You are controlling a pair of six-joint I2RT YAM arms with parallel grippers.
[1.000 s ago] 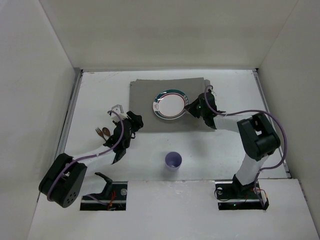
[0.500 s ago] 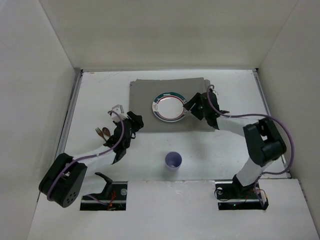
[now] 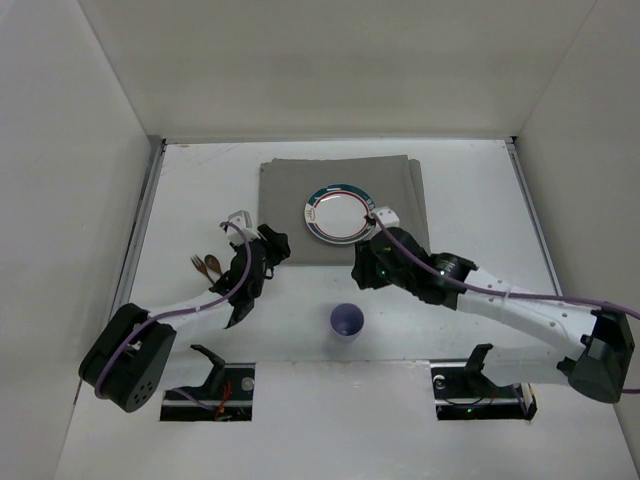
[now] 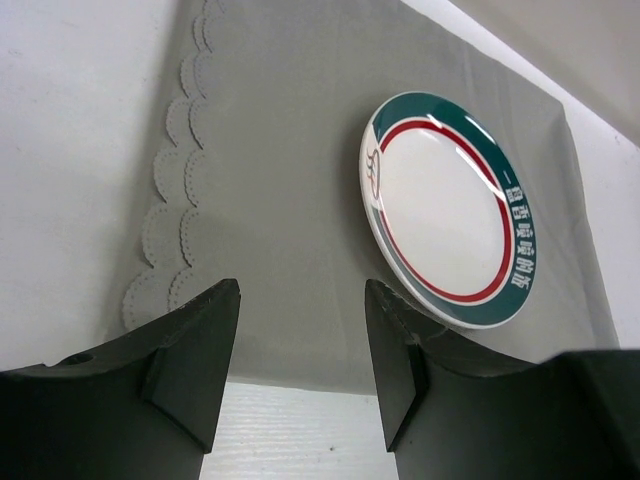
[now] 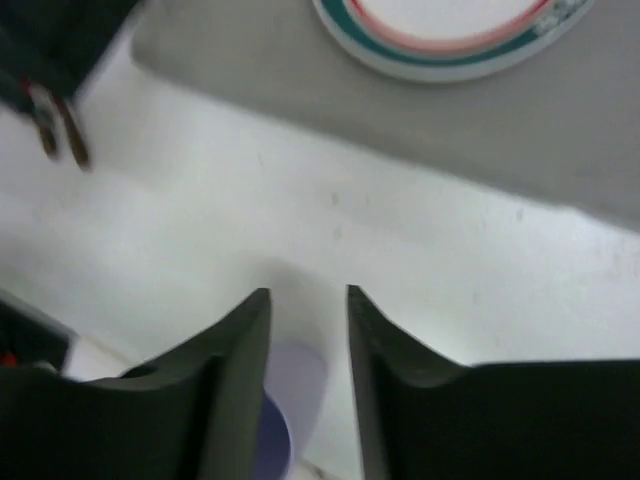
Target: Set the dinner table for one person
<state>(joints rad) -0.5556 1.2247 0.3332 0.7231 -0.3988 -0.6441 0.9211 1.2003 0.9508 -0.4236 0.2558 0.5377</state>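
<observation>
A white plate [image 3: 340, 213] with a green and red rim lies flat on the grey placemat [image 3: 290, 190] on the white dinner table [image 3: 480, 190]. My right gripper [image 3: 361, 270] hovers open over the table just near of the placemat, empty. A purple cup [image 3: 347, 321] stands slightly nearer than it, and shows low between the fingers in the right wrist view as the cup [image 5: 297, 395]. My left gripper [image 3: 274, 243] is open at the placemat's near left corner, nothing in it. In its wrist view the plate [image 4: 445, 208] lies ahead to the right.
A wooden fork and spoon [image 3: 205, 265] lie on the table left of my left arm. Metal rails [image 3: 143, 215] run along the table's sides, and white walls stand behind and beside it. The placemat [image 4: 280, 150] has a scalloped left edge.
My right gripper let go of the plate's right rim, opened, and swung back toward the near side, ending just beyond the purple cup. The left arm has hardly moved.
</observation>
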